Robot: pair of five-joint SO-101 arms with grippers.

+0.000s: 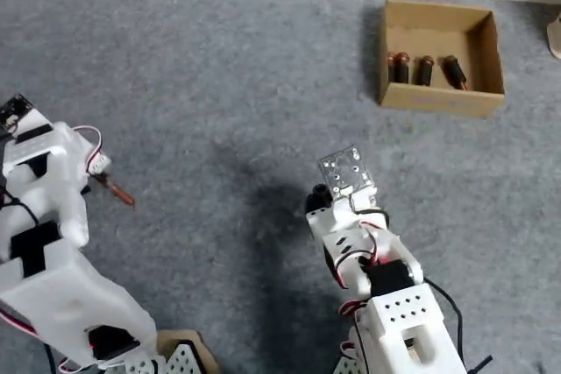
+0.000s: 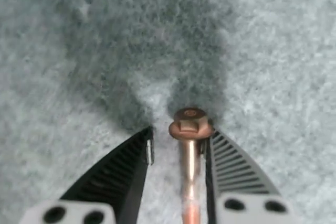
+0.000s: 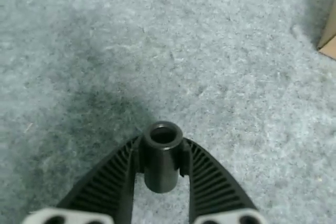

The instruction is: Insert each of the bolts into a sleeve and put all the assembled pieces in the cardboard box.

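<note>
My left tool (image 2: 178, 144) is down at the worktop (image 1: 219, 85), closing on a bolt (image 2: 189, 129); my right tool (image 3: 161, 153) pinches a sleeve (image 3: 160, 171), bore facing forward; from above, the cardboard box (image 1: 438, 100) beyond it holds four assembled pieces (image 1: 424, 69).

A copper-coloured bolt (image 2: 190, 153) with a flanged head sits at the left claw (image 2: 178, 141), head pointing outward and shaft running back into the claw. A black sleeve (image 3: 161, 171), a short tube with its open bore facing outward, is clamped between the fingers of the right claw (image 3: 161, 151). The open cardboard box (image 1: 438, 101) stands far from both, on the right. Four assembled pieces (image 1: 423, 70), dark with coppery parts, lie side by side in it along the wall nearer the arms.
</note>
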